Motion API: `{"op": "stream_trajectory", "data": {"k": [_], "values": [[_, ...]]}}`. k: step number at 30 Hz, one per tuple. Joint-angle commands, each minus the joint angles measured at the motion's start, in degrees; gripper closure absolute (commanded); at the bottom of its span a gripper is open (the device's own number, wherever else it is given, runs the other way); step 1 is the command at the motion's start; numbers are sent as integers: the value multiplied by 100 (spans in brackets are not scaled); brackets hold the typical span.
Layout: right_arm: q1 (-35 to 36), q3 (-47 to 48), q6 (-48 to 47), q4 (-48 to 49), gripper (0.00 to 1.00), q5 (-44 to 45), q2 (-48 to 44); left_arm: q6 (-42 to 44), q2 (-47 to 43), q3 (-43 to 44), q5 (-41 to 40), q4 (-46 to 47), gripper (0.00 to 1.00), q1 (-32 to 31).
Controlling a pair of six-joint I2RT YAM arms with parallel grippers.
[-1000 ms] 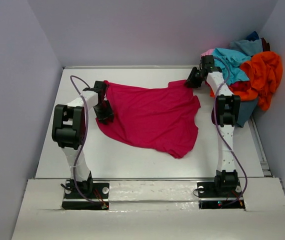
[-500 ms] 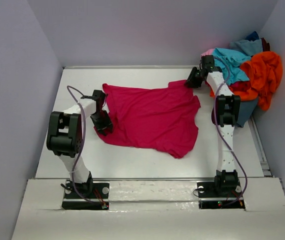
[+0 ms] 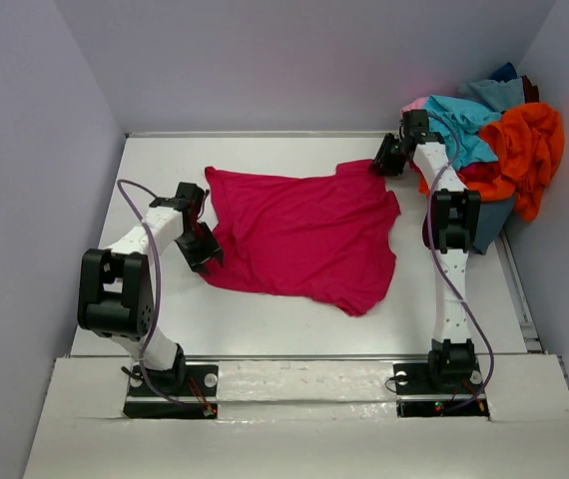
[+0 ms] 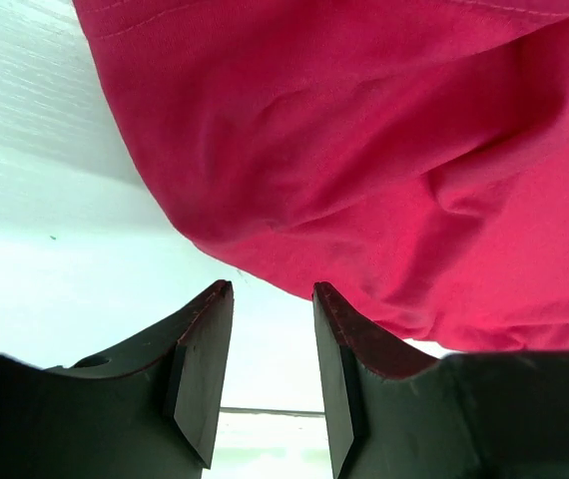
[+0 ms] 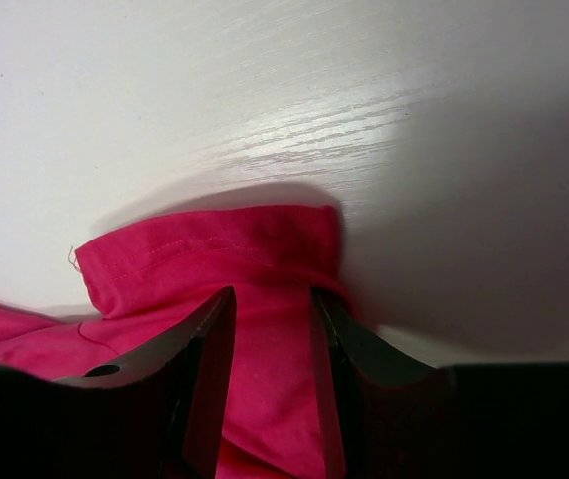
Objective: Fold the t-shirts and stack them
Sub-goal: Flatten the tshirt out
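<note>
The left end effector [image 3: 208,256] gapes empty at the crimson t-shirt's [image 3: 304,235] 8 o'clock edge; the right end effector [image 3: 382,164], fingers apart, straddles its 1 o'clock sleeve.

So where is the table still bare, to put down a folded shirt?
Bare: the near strip of the table between the crimson shirt and the arm bases, and the far-left corner. Crowded: the far-right corner, by the pile of shirts.

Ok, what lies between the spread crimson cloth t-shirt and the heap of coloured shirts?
The white right arm and bare white tabletop, shown in the top view.
</note>
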Motion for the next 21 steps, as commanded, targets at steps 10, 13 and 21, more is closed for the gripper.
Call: {"op": "stream_trajectory", "data": {"k": [10,13,21], "values": [[-254,95,14,-243,47,-320,-802,522,574,1010,-393,-58,52,18],[-114,148,49,-708,47,-557,-899,619,820,1396,-436,-23,52,-43],[536,-845,67,-902,48,-690,-1532,874,1724,2661,-489,-49,52,-210]]}}
